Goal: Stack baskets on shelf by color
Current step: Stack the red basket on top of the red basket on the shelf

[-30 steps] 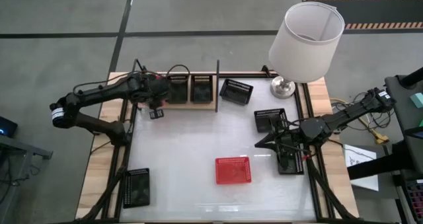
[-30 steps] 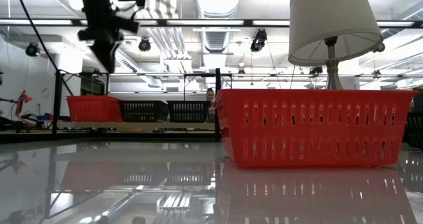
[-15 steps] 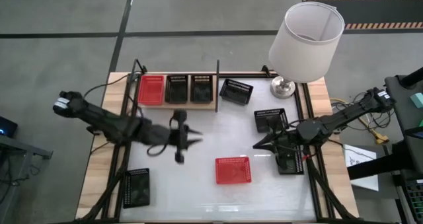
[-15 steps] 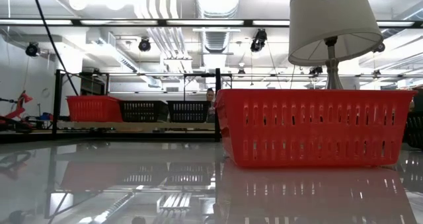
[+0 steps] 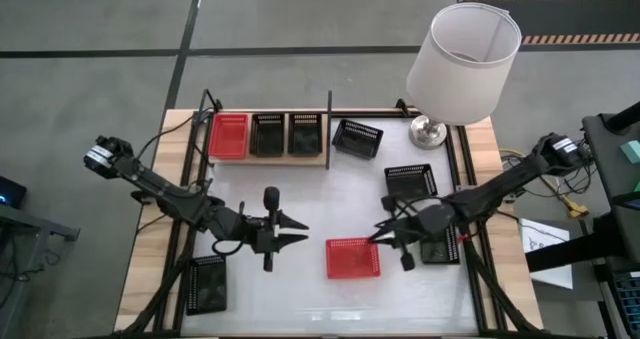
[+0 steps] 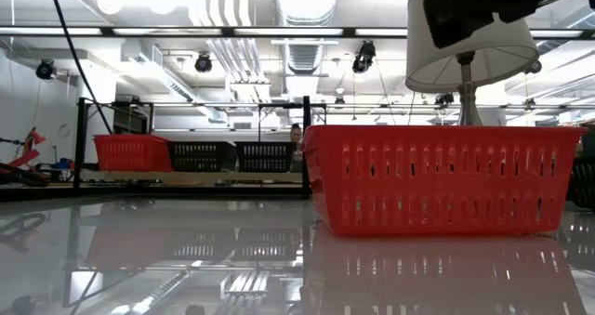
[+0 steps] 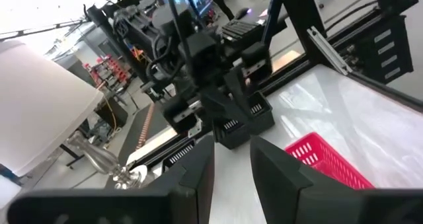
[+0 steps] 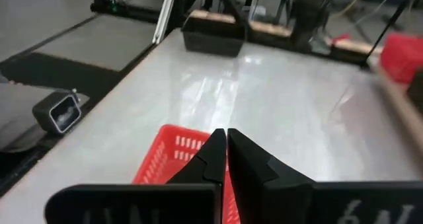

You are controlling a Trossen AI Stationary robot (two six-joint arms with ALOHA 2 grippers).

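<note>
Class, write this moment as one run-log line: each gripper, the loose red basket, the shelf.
left gripper: open, empty, left of red basket | right gripper: shut, empty, at its right edge | shelf: one red, two black baskets

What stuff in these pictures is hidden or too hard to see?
- Low view: the red basket blocks the table behind it; the black baskets on the right are mostly hidden.
- Low view: the lamp is cut off by the top edge.
- High view: whether any shelf baskets are stacked is too small to tell.
</note>
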